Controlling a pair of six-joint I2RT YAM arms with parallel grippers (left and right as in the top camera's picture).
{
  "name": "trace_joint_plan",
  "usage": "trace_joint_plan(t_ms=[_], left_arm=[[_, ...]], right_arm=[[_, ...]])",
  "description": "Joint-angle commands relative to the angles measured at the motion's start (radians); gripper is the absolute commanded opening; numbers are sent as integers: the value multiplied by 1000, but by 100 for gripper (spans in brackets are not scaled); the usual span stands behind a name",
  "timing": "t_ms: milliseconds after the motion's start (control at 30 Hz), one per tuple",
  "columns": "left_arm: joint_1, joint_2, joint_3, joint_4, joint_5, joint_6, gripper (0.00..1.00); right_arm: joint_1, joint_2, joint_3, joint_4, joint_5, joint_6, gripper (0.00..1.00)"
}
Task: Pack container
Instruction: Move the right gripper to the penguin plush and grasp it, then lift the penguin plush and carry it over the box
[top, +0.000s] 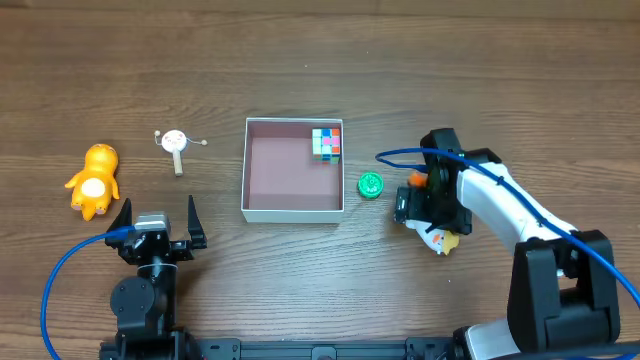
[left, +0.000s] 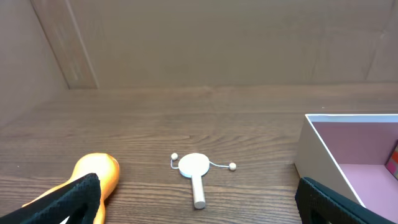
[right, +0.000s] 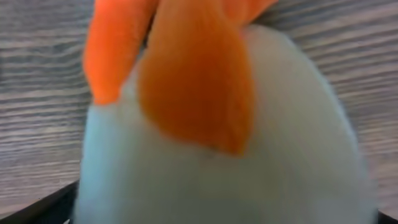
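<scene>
A white toy with orange bits (right: 217, 137) sits right up against my right wrist camera and fills almost the whole view. From above I see it lying on the desk (top: 300, 60) under my right end effector (top: 425, 210). Its fingers are apart, not clamped on the toy. My left end effector (top: 157, 222) has its fingers wide apart with nothing between them. It waits raised near the front of the desk, close to an orange toy (top: 93, 180).

The container (top: 285, 175) sits in the middle of the desk, between my two arms.

Here is what I think could go wrong. If I lift the white toy with a poor hold, it may slip and drop back on the desk. A green round thing (top: 371, 185) lies just beside the container's right wall, right on my way in. If I go low, I could knock it or shove the container. If I let go too soon, the toy could hit the thin wall and fall outside.

The container holds one thing, a cube of coloured squares (top: 326, 143), tucked in the far right corner. The rest of its pink floor is bare. A little white drum on a stick (top: 176, 142) lies outside too, on the left.
</scene>
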Motion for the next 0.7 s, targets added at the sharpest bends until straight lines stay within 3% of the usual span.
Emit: trace_joint_plan(t_ms=[0, 100, 267, 367, 467, 667], left_arm=[[2, -6, -3, 2, 14, -6, 100], [2, -6, -3, 2, 14, -6, 100], [2, -6, -3, 2, 14, -6, 100], [2, -6, -3, 2, 14, -6, 100], [2, -6, -3, 2, 14, -6, 100], [2, -6, -3, 2, 14, -6, 100]], right_arm=[[-1, -14, -10, 34, -11, -16, 100], [-1, -14, -10, 59, 25, -12, 100], [-1, -14, -10, 76, 39, -8, 73], [-1, -14, 31, 52, 39, 0, 65], [-1, -14, 164, -55, 39, 18, 54], [0, -14, 538, -314, -69, 18, 49]])
